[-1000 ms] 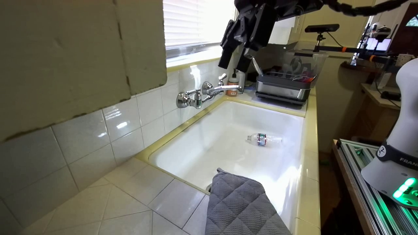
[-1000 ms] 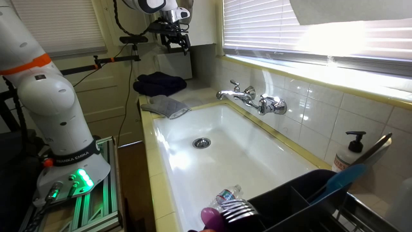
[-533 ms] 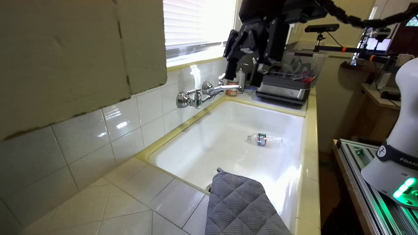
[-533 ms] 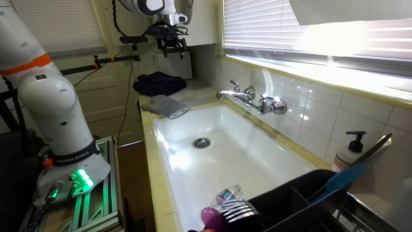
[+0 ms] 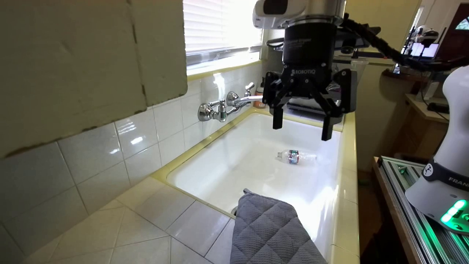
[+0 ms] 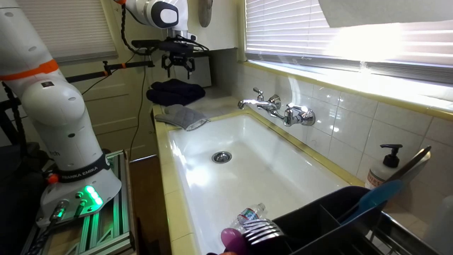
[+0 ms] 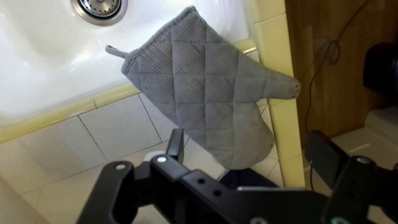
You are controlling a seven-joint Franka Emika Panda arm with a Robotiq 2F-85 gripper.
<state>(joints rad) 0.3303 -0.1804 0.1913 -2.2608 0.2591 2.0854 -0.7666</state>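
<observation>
The oven mitt (image 7: 202, 90) over the sink-side edge of the counter (image 7: 121, 128) is matt quilted cloth, finely ribbed; the bundled cloth (image 6: 175, 91) by the outer edge looks dull. The counter is glazed tile, smooth and glossy to its edges. The sink (image 6: 272, 173) has an enamel-like sheen; drain (image 6: 222, 157) and faucet (image 6: 265, 105) are polished metal. The bottle (image 5: 294, 157) is clear, shiny plastic, the end effector (image 5: 302, 130) matt.

I'm standing in a kitchen, plainly: big white sink (image 6: 262, 173), wall-mounted faucet (image 6: 269, 105), white tiles (image 6: 354, 122) behind, a quilted oven mitt (image 7: 203, 91) over the sink's edge, utensils (image 6: 384, 193) in a black caddy (image 6: 332, 233)
</observation>
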